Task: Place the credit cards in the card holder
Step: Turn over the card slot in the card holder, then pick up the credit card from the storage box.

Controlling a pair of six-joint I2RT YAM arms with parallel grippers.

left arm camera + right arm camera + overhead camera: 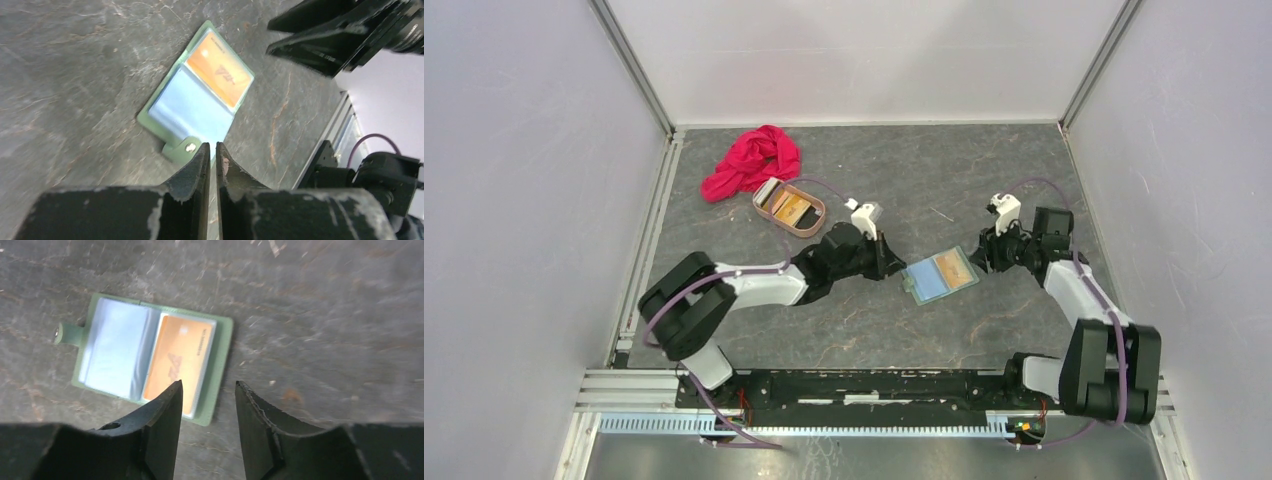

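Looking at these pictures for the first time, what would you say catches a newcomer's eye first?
The sage-green card holder lies open and flat in the middle of the dark table, with an orange card bright in one of its pockets. At the far left a crumpled red cloth stands out, and just beside it a small oval tray holds more cards.
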